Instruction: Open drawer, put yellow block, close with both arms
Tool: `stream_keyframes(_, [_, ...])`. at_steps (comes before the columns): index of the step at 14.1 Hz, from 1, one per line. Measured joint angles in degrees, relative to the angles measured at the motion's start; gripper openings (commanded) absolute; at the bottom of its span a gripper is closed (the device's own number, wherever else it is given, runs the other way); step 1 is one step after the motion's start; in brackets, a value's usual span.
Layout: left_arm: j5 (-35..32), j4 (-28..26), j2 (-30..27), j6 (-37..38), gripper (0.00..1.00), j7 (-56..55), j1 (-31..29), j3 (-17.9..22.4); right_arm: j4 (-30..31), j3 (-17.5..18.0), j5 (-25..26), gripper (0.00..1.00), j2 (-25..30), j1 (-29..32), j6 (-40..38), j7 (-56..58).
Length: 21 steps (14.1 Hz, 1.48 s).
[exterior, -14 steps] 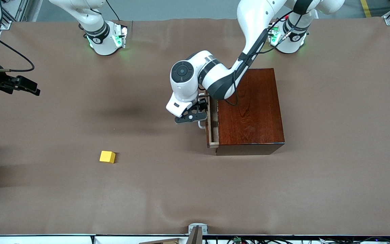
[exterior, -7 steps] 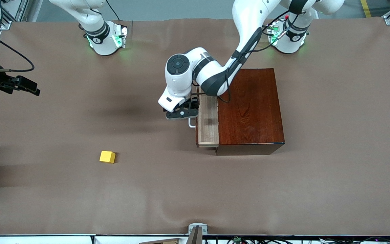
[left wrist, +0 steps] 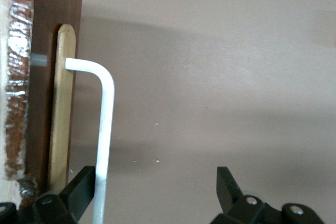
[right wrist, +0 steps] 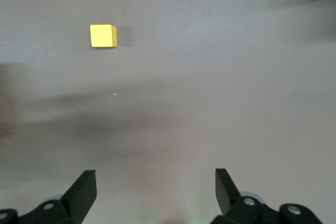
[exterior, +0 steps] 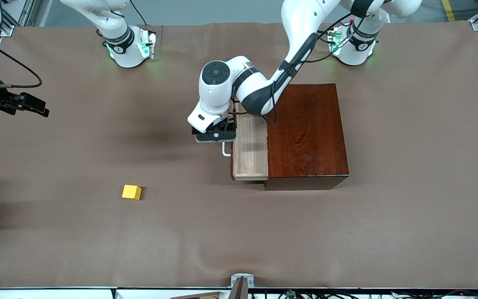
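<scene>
The drawer (exterior: 249,145) stands partly pulled out of the dark reddish-brown box (exterior: 305,133), its pale wood tray showing. My left gripper (exterior: 216,135) is at the white handle (exterior: 225,151). In the left wrist view the gripper (left wrist: 155,179) is open, and the handle bar (left wrist: 105,129) runs between the fingers, close against one of them. The yellow block (exterior: 131,192) lies on the table, nearer the front camera and toward the right arm's end. My right gripper (exterior: 25,104) hangs open above the table at the right arm's end. Its wrist view shows the block (right wrist: 103,35) ahead of the open gripper (right wrist: 155,182).
A brown cloth (exterior: 239,232) covers the whole table. The two arm bases (exterior: 131,47) (exterior: 353,45) stand along the table edge farthest from the front camera. A cable (exterior: 15,66) hangs by the right gripper.
The left gripper has moved toward the right arm's end with the handle, and the drawer has slid farther out of the box. The right arm and the block have not moved.
</scene>
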<state>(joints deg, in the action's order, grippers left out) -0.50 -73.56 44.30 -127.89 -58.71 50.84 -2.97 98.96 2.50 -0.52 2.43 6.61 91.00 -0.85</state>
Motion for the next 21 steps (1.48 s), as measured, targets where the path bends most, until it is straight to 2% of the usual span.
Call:
stream_keyframes(12, [0.1,2.7,-0.2,-3.6,1.0,-2.1,0.1,0.4,0.0,-0.1,0.0,1.0,0.0,0.0,0.0,0.0])
stream_keyframes(16, [0.2,3.5,-4.5,-3.7,1.0,-3.6,-2.9,1.1,0.0,0.7,-0.2,1.0,-0.1,-0.5,2.1,0.0])
stream_keyframes(18, [0.2,3.5,-7.9,-2.5,1.0,-3.7,-5.8,1.3,0.0,1.2,-0.5,1.0,-0.3,-3.4,4.8,-0.9])
stream_keyframes(21, [0.2,2.9,-12.6,6.8,1.0,-1.5,-11.3,1.5,-0.4,1.7,-0.5,1.0,-2.0,-10.9,8.6,-8.7])
